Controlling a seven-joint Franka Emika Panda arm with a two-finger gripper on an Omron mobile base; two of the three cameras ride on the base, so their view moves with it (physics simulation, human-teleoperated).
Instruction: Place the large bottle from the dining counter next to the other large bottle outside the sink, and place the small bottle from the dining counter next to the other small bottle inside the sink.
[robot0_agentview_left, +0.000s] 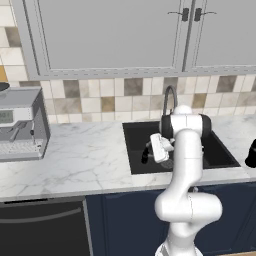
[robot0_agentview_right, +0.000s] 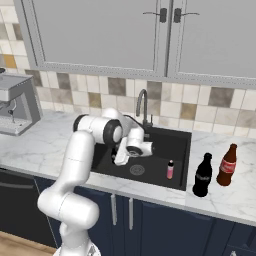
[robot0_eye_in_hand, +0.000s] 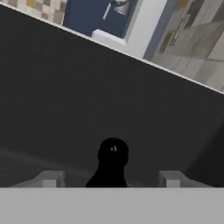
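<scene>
1. Left base view: the gripper (robot0_agentview_left: 150, 150) hangs over the left part of the sink (robot0_agentview_left: 220, 156), at about 7 o'clock from the tap (robot0_agentview_left: 169, 100), low so the small bottle (robot0_agentview_left: 145, 156) can stand on the basin floor
2. Right base view: the other small bottle (robot0_agentview_right: 170, 169) stands at 3 o'clock from the drain (robot0_agentview_right: 137, 170); the large bottle (robot0_agentview_right: 202, 175) sits just beside the other large bottle (robot0_agentview_right: 227, 165) outside the basin, so that half looks done
3. Hand view: the fingers (robot0_eye_in_hand: 51, 178) stand apart, released, the small bottle's cap between them at 6 o'clock
</scene>
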